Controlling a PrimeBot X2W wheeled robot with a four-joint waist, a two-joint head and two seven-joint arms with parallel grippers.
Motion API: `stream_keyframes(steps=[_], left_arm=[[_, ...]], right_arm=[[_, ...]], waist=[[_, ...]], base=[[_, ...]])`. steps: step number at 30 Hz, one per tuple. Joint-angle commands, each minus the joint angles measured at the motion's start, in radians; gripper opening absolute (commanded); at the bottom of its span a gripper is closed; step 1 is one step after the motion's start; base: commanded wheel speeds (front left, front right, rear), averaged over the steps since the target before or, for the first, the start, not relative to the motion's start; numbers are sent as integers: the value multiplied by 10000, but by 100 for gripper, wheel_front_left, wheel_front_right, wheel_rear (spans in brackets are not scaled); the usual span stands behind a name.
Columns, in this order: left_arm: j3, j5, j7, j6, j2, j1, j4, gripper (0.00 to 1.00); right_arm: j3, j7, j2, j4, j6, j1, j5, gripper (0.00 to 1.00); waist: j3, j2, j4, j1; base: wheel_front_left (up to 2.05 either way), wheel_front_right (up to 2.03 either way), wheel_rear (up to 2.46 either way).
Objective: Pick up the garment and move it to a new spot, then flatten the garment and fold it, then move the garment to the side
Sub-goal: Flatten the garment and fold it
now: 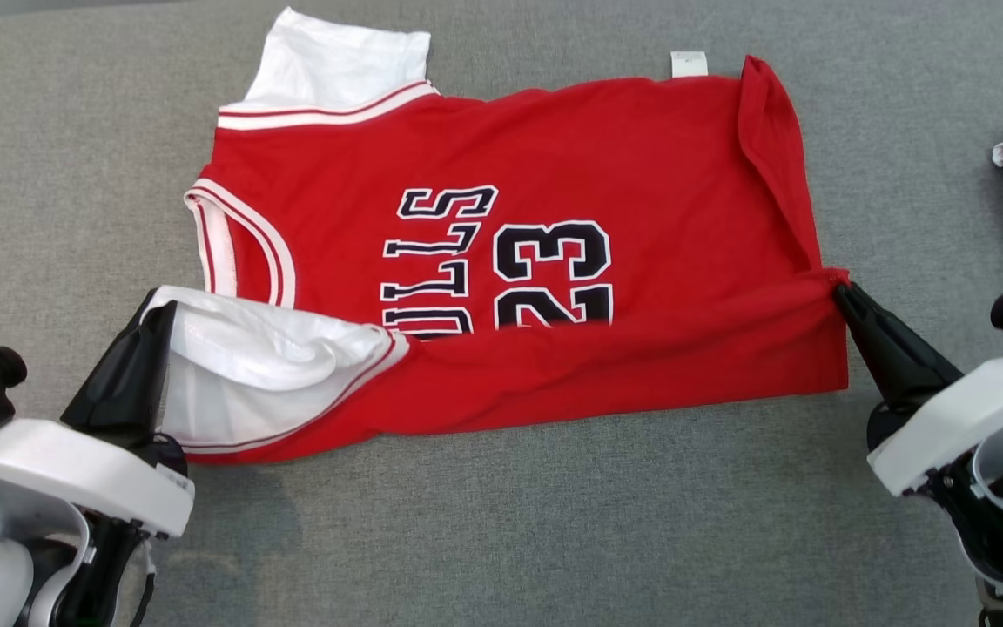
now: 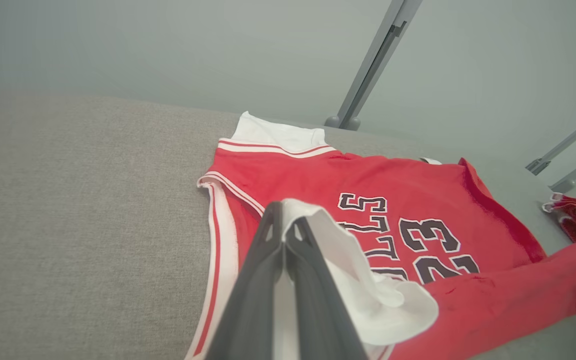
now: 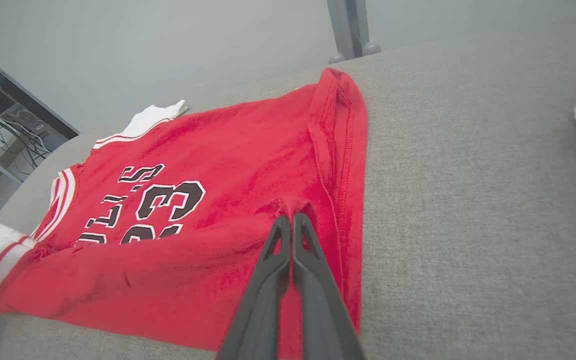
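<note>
A red sleeveless-cut jersey (image 1: pixel 641 165) lies spread sideways on a grey cloth surface (image 1: pixel 501 522), neck to the left and hem to the right. Red-and-white stripes trim the neck and armholes, with white sleeves at both shoulders. Black, white-edged "BULLS" and "23" cross the chest. The near long edge is folded over, covering part of the lettering. The far right corner is turned in.

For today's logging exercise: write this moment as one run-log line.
stage: folding | left end effector: shut on Bulls jersey sleeve | right end effector: shut on hem
</note>
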Motion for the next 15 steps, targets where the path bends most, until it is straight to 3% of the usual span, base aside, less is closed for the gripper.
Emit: stream_keyframes(steps=[1,13,14,15], left_arm=[[47,-82,-123,-170,-84,-339,345,0],[-308,-330,-570,-1173,-818,-1550,2631,0],[-327,-346,-603,-1233,-863,-1577,2816,5],[-374,-399,-621,-1325,-947,-1600,2939,41]], right_arm=[[29,-128,-132,279,1,-331,44,0],[857,-643,-392,2290,1,-1365,378,0],[923,-693,-412,2445,1,-1389,367,0],[965,-730,-372,2569,1,-1400,445,0]], waist=[[215,-1,-1,0],[540,-1,48,0],[527,-1,26,0],[508,-1,8,0]], base=[[0,0,0],[0,0,0],[0,0,0],[0,0,0]])
